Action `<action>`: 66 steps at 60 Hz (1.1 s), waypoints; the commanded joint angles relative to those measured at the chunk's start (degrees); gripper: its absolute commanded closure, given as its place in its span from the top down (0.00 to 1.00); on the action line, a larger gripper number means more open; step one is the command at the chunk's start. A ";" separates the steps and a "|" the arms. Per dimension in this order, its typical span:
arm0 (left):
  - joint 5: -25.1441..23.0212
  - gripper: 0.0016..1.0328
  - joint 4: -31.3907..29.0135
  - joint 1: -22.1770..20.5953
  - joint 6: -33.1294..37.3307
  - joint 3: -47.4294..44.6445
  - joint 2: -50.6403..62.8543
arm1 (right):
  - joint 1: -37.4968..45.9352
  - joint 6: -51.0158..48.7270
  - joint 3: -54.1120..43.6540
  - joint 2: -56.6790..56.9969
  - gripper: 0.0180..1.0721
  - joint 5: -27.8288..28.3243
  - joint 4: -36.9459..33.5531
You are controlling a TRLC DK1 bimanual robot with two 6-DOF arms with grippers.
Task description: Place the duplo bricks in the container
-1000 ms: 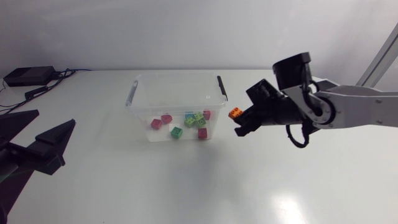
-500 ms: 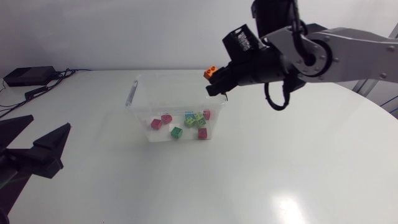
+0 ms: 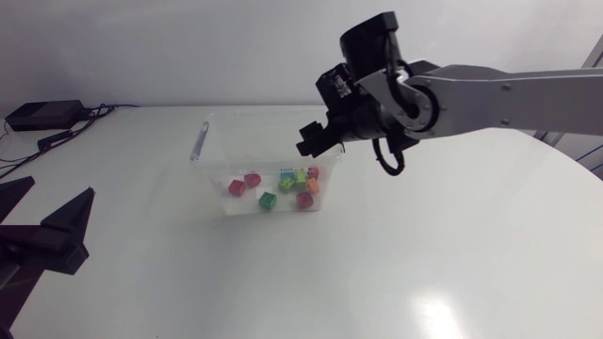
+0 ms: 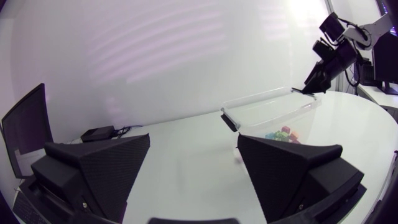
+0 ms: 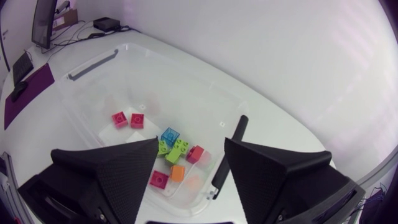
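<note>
left end effector [image 3: 61,186]: cut by edge | container [image 3: 247,115] handle: behind right end effector [image 3: 311,142]

Clear container [image 5: 155,74] with pink, green, blue and orange duplo bricks [image 5: 176,150] on white table [image 3: 424,245]

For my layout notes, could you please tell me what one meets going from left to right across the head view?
Left gripper → leftmost red brick → second red brick → dark green brick → right gripper.
</note>
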State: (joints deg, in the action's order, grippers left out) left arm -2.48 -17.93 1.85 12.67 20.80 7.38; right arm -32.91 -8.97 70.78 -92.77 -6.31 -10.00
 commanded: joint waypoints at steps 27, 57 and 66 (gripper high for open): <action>0.20 0.95 1.15 0.97 1.22 -4.45 -6.15 | 4.25 1.15 -29.56 36.96 0.86 -8.02 8.51; 0.46 0.95 5.72 1.67 -0.80 -7.79 -6.50 | 18.67 1.15 -48.46 63.86 0.86 -10.31 9.47; 0.81 0.95 7.86 1.05 -2.88 -10.07 -6.65 | 21.38 2.45 -52.60 69.44 0.86 -7.39 9.56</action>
State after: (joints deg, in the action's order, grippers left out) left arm -2.37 -11.25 2.94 11.70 12.82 1.37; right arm -12.60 -8.27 20.88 -25.34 -14.55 -1.26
